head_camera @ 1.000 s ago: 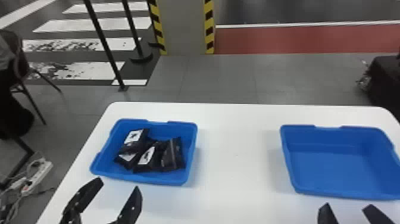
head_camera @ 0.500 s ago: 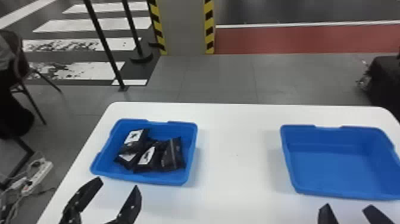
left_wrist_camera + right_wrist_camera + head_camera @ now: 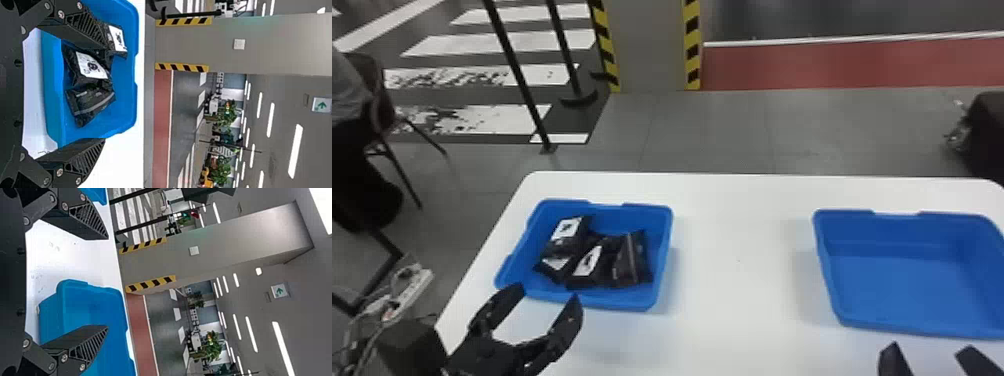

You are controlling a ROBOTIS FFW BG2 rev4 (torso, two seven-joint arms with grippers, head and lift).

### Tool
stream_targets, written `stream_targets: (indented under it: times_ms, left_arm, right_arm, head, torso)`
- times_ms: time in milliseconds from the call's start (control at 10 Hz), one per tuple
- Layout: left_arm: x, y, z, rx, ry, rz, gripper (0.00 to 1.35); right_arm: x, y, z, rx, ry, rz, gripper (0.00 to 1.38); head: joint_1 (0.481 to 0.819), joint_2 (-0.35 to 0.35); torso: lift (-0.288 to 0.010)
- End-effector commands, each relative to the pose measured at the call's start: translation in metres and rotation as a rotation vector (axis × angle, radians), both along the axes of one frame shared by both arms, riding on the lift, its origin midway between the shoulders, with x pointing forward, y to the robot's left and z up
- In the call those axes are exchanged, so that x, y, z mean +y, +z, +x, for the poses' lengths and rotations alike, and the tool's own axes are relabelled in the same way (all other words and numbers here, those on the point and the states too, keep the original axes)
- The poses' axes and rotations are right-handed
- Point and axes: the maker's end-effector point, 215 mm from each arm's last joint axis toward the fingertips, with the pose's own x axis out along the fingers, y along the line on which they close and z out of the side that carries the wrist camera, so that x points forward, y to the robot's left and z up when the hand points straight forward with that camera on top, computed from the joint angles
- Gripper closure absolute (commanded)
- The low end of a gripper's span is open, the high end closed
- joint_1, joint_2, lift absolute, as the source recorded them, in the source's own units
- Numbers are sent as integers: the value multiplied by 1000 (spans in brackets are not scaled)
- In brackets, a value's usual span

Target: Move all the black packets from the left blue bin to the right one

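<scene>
White table (image 3: 742, 280) holds black packets (image 3: 632, 265) in the left blue bin (image 3: 662, 250), both arms' fingers (image 3: 566, 320) spread.

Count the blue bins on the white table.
2. The left bin stands on the robot's left and holds the black packets; the right bin stands across a stretch of white table from it. No other bin seems hidden.

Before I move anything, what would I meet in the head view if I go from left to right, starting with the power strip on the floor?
Power strip → left blue bin with black packets inside → right blue bin.
</scene>
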Motion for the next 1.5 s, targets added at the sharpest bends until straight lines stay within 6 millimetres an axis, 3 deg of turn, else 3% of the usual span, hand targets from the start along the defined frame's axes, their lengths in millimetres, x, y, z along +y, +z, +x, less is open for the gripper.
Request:
stream_targets:
  times_ms: [0, 300, 600, 900, 1100, 1400]
  left_arm:
    - [14, -20, 15, 34, 26, -9, 197]
    - [39, -36, 62, 58, 39, 41, 214]
    - [45, -63, 120, 116, 3, 51, 223]
    - [76, -88, 142, 196, 70, 48, 223]
    - [86, -106, 153, 250, 80, 32, 223]
    - [75, -111, 181, 265, 15, 15, 291]
  right_arm:
    - [0, 1, 1, -3, -1, 2, 228]
    - [0, 1, 1, -3, -2, 3, 228]
    - [-1, 2, 5, -10, -4, 8, 228]
    - [-1, 0, 4, -5, -4, 9, 228]
    - [-1, -1, 3, -3, -6, 12, 228]
    - [-1, -4, 3, 2, -6, 15, 228]
  head:
    - [695, 158]
    - [695, 190]
    - [695, 198]
    - [695, 208]
    - [695, 228]
    - [695, 225]
  torso:
    - [-110]
    - [-110]
    - [-110]
    - [-110]
    - [-110]
    - [-110]
